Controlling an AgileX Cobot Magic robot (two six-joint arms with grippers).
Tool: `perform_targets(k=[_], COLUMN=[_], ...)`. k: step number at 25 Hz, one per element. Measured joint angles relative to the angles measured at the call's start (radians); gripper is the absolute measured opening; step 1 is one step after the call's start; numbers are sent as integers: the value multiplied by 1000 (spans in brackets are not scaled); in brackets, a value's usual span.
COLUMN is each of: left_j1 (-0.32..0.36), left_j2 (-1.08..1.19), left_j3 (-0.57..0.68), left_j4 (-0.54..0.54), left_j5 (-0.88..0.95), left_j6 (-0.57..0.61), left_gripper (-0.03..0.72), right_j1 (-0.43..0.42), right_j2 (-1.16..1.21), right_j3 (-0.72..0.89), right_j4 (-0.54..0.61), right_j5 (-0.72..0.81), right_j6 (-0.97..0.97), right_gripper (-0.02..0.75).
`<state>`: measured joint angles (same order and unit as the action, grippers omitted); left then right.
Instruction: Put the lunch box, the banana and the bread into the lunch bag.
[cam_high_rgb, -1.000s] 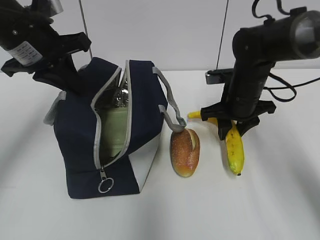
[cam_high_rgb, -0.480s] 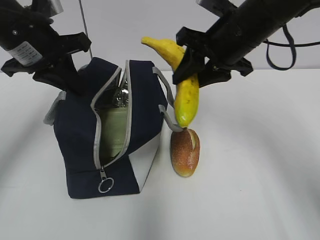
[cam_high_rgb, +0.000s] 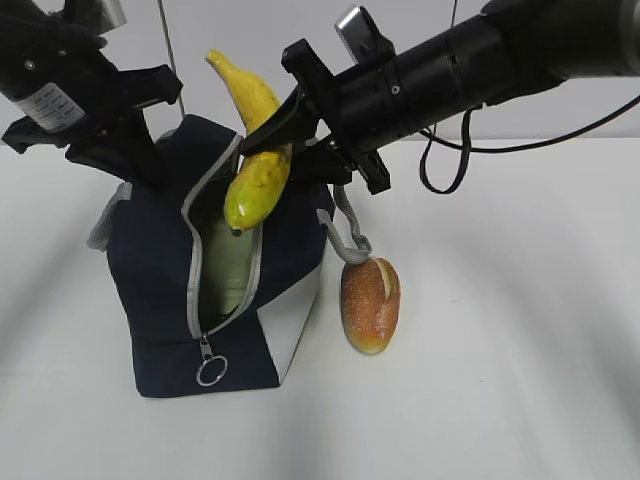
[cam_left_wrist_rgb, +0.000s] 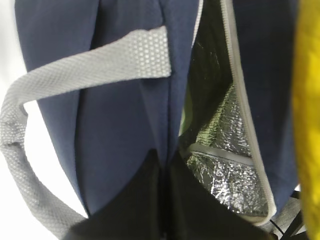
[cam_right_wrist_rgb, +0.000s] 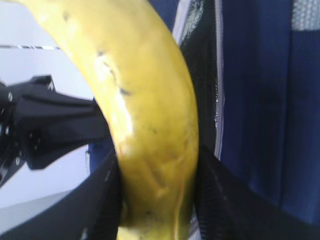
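Reaching across, right gripper clamping banana over open lunch bag

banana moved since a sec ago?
Yes. The banana has left the table right of the bread; the right tool now holds it up and leftward, lower tip over the lunch bag opening.
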<state>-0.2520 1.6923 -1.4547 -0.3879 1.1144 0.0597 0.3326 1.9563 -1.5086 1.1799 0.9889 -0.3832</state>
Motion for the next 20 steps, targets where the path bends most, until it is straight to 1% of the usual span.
perform_targets(k=[3, 7, 16, 20], left_j1=[0, 0, 0, 0], left_j2=[0, 0, 0, 0], left_j3=[0, 0, 0, 0], left_j4=[0, 0, 0, 0], left_j5=[0, 0, 0, 0], left_j6=[0, 0, 0, 0], left_gripper=[-2, -2, -2, -2], right_j1=[0, 0, 0, 0], right_j2=[46, 89, 110, 115], right_j3=[0, 0, -1, -2], right_j4=[60, 68, -86, -190], right_j5=[-1, -4, -6, -13], right_j6=[-18, -21, -10, 43], right_gripper=[300, 300, 300, 300])
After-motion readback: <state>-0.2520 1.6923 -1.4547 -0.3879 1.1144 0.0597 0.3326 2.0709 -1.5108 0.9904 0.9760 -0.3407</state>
